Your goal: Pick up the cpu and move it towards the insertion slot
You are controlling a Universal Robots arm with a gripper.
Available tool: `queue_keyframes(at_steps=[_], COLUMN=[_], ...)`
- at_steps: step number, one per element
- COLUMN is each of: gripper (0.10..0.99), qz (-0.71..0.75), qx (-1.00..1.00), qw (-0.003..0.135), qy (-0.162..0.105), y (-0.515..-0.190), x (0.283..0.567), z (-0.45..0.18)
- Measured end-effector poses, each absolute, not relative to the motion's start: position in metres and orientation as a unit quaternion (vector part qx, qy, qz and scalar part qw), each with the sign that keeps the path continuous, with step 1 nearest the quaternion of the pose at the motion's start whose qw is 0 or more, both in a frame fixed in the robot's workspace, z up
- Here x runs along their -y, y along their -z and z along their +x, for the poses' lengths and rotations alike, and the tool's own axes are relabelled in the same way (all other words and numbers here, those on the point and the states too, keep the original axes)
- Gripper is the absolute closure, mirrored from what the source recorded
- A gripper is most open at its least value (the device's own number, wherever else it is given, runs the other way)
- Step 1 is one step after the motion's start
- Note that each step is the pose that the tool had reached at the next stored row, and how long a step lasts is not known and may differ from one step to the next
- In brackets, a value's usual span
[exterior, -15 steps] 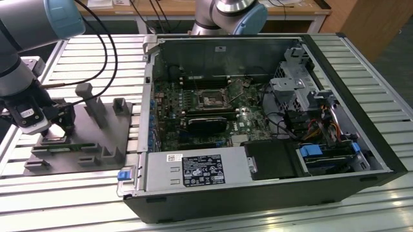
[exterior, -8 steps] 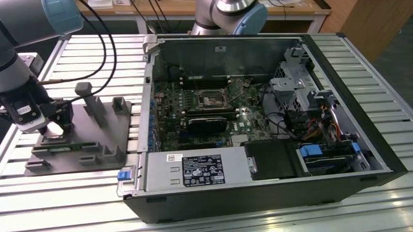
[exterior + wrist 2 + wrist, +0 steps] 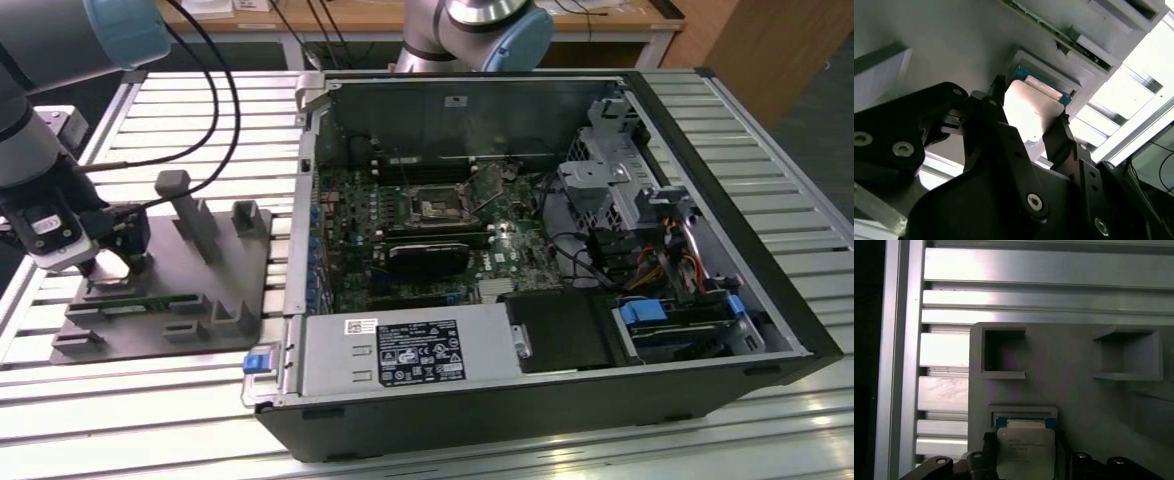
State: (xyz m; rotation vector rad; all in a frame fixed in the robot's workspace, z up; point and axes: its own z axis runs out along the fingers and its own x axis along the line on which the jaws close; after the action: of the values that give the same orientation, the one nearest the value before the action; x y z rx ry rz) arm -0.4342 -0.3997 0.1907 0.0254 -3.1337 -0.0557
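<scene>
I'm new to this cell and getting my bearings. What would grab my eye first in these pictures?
The open computer case dominates the exterior view's middle and right, its motherboard bare with the insertion slot near the centre. At that view's left, the gripper reaches down over the grey fixture, closed on the cpu, whose shiny top shows in both wrist views.

Slatted aluminium table (image 3: 174,400) is catching bright overhead light, slats glaring white. Wooden desk (image 3: 360,15) on white legs is sitting behind its far edge. Brown wooden panel (image 3: 761,40) is standing at the exterior view's right, with dark floor (image 3: 830,110) showing below it.
</scene>
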Motion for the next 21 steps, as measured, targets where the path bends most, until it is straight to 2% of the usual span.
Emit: queue_keyframes(at_steps=[21], gripper=[0.541], qz=[0.008], qx=[1.000], qw=[0.004], qy=[0.018], y=[-0.205], x=[0.400], z=[-0.434])
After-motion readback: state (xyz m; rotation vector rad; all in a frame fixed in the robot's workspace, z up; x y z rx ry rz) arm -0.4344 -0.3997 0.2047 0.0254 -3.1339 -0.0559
